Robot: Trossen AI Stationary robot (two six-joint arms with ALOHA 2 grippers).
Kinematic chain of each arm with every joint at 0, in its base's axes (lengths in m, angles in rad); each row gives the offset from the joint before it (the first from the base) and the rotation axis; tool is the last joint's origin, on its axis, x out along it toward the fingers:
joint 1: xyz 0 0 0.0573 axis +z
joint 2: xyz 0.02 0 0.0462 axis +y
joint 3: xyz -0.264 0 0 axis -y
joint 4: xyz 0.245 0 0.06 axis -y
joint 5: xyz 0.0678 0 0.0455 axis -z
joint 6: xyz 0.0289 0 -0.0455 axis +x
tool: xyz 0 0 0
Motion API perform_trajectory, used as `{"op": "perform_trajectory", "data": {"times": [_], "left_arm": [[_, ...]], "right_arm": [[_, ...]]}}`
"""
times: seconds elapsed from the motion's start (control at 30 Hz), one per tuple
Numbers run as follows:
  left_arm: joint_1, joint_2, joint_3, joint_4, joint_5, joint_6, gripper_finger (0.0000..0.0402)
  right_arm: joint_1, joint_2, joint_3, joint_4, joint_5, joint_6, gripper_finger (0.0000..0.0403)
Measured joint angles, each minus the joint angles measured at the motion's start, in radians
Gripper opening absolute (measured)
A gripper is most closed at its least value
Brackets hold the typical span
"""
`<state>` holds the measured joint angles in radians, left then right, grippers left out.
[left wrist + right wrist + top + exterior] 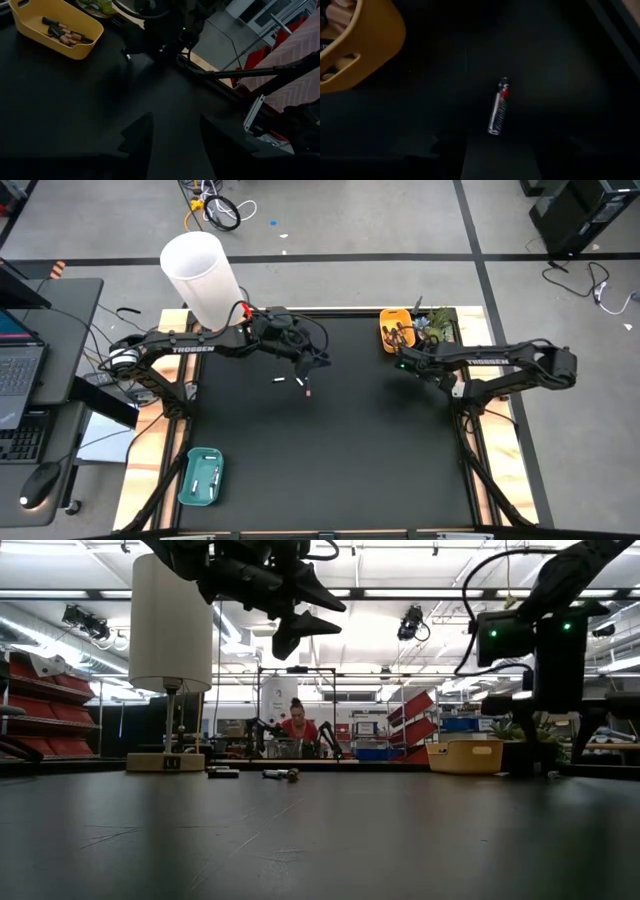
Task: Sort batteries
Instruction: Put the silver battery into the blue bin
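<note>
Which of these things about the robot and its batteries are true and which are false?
1. The yellow tray has batteries in it. True; dark ones lie inside.
2. The left claw is squeezing a battery. False; its fingers are apart with nothing between them.
3. A few batteries lie loose on the black table. True; two sit near the left claw, and one lies in front of the right claw.
4. The teal tray sits beside the yellow tray. False; it is at the opposite corner of the table.
5. The right claw is holding the yellow tray. False; it is open over the table beside it.
</note>
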<state>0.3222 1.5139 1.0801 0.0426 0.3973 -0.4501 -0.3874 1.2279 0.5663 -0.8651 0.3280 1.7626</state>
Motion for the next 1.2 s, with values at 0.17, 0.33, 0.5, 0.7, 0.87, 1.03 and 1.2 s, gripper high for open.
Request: {"op": "perform_trajectory", "data": {"times": [0.17, 0.33, 0.5, 0.7, 0.87, 1.03, 1.2], "left_arm": [[0.0, 0.0, 0.0, -0.02, 0.0, 0.001, 0.0177], [0.0, 0.0, 0.0, -0.02, 0.0, 0.001, 0.0177], [0.0, 0.0, 0.0, -0.024, 0.0, 0.0, 0.0177], [0.0, 0.0, 0.0, -0.073, -0.001, 0.0, 0.0177], [0.0, 0.0, 0.0, -0.09, -0.001, 0.0, 0.0177], [0.0, 0.0, 0.0, -0.09, -0.001, 0.0, 0.0177], [0.0, 0.0, 0.0, -0.09, -0.001, -0.004, 0.0177]], "right_arm": [[-0.037, 0.062, 0.0, 0.049, -0.018, -0.04, 0.0189], [-0.056, 0.127, 0.0, 0.093, -0.033, -0.05, 0.0178], [-0.058, 0.165, 0.005, 0.095, -0.036, -0.073, 0.0146], [-0.058, 0.17, 0.004, 0.074, -0.038, -0.124, 0.0064], [-0.058, 0.17, 0.003, 0.071, -0.05, -0.176, 0.0011], [-0.059, 0.165, 0.004, 0.078, -0.07, -0.239, 0.0019], [-0.035, 0.123, 0.028, 0.116, -0.111, -0.326, 0.0001]]}}
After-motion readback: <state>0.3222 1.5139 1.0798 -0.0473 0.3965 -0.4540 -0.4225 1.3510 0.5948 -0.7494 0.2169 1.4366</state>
